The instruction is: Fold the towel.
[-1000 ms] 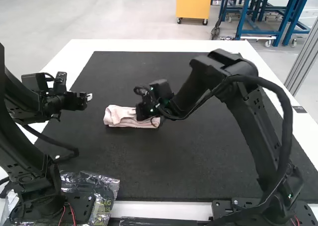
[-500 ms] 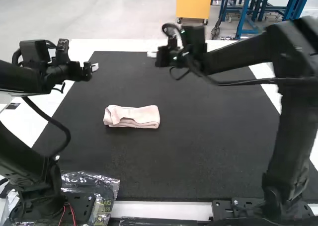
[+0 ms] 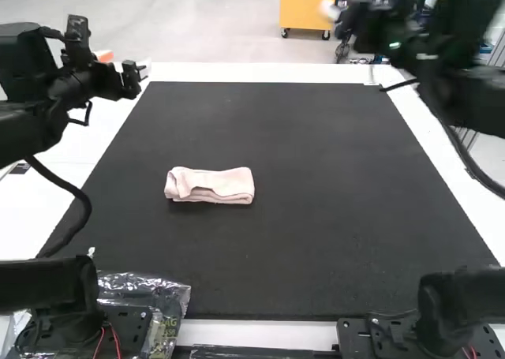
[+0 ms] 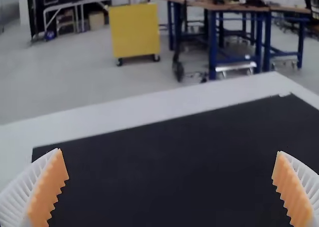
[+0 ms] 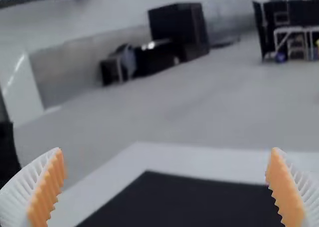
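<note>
The pink towel (image 3: 210, 185) lies folded into a compact, narrow bundle on the dark mat, left of the mat's middle, with a loose flap on its top layer. In the high view my left gripper (image 3: 142, 69) is raised over the table's left edge, apart from the towel. My right gripper (image 3: 330, 10) is held high beyond the table's far edge, well away from the towel. The left wrist view has the left gripper (image 4: 170, 187) open with nothing between its pads. Likewise, the right gripper (image 5: 167, 187) stands open and holds nothing in the right wrist view.
A black mat (image 3: 316, 241) covers most of the white table (image 3: 237, 72). Crumpled clear plastic packaging (image 3: 162, 296) lies beside the left arm's base at the near edge. The right arm's upper part hangs over the mat's far right side.
My right gripper has left the towel, rising and swinging away to the far right. My left gripper has moved up and slightly forward. The towel lies as before, now fully uncovered.
</note>
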